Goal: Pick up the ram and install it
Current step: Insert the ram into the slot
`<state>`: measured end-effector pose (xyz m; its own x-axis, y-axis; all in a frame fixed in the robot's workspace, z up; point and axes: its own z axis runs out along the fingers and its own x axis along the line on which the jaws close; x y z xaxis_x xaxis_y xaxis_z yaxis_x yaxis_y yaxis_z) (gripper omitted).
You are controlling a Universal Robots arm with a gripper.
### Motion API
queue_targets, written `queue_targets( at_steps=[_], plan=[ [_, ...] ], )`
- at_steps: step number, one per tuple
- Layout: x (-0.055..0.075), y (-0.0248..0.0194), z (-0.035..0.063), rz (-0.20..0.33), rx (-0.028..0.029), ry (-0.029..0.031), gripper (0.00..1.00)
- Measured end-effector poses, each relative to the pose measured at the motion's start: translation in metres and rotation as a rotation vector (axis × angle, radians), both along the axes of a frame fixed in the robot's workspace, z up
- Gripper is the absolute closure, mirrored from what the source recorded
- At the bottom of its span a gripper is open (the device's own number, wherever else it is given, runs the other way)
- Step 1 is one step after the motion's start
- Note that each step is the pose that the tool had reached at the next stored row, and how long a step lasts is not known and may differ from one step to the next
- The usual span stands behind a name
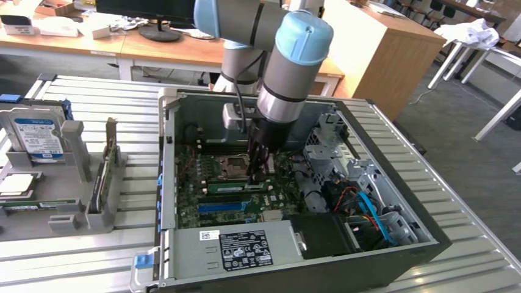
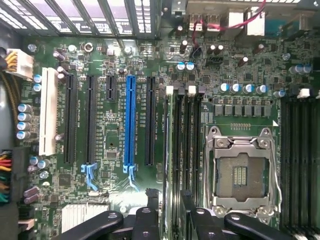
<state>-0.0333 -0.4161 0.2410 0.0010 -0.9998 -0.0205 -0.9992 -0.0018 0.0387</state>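
We find the ram point(image 2: 170, 150) down on the motherboard point(image 2: 115, 200), standing on edge in the line of a memory slot. It is in the bank just beside the empty CPU socket point(image 2: 241, 172), between that socket and the blue slot point(image 2: 130, 120). From the wrist camera it is a thin pale strip seen edge-on. Its long axis runs parallel to the blue slot and the black slots next to it.

In the exterior view the same green stick point(image 1: 236, 185) lies across the middle of the board, well inside the walls of the computer case point(image 1: 382, 244). Its length runs from that view's left to its right.

The gripper point(image 2: 170, 196) sits directly over the stick. Its fingers point(image 2: 152, 212) stand one on each flat side, so the jaws close across the thin dimension and not along the length. The jaws are spread, with a gap between each pad and the board, so we judge they straddle the ram rather than pinch it.

In the exterior view the gripper point(image 1: 258, 174) hangs over the end of the stick nearer that view's right, not over its middle. We cannot tell whether the ram is fully seated or the end latches are closed.
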Motion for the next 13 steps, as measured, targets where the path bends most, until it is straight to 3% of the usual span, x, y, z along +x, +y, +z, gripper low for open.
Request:
queue_targets(
  at_steps=[13],
  plan=[
    [0.000,0.0000,0.0389,0.000,0.0000,0.0000,0.69]
  ],
)
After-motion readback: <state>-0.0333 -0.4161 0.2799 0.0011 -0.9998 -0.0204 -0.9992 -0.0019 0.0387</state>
